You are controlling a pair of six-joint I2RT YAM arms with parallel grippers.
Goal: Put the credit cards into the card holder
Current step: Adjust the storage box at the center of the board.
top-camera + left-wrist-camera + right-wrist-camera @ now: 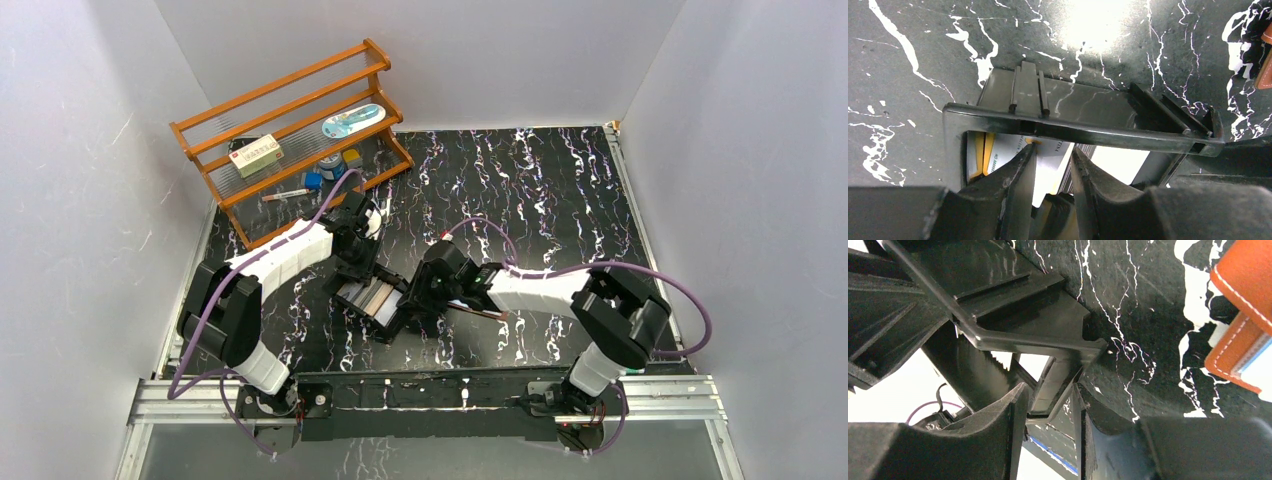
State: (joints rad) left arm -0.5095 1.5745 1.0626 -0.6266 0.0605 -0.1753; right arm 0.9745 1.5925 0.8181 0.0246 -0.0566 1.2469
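- Cards: white, gold and grey ones lie overlapped in the black tray, mid-table, just ahead of the arm bases.
- Left gripper: dipped into the tray from the left. Its fingers are a narrow gap apart over the cards. A white card shows in the gap; cannot tell if it is pinched or only straddled.
- Right gripper: at the tray's right end, with fingers on either side of the tray's end wall, part open.
- Holder: orange-brown leather with white stitching and a pale and blue strip at its inner edge. It lies on the table near the tray's right end, apart from it. From above its brown edge can be picked out under the right arm.
- Table: black with white veining, white walls on three sides.
- Rack: wooden, in the far left corner, apart from the tray. It holds a white box, a blue-white pack and small blue bits lower down, too small to tell.
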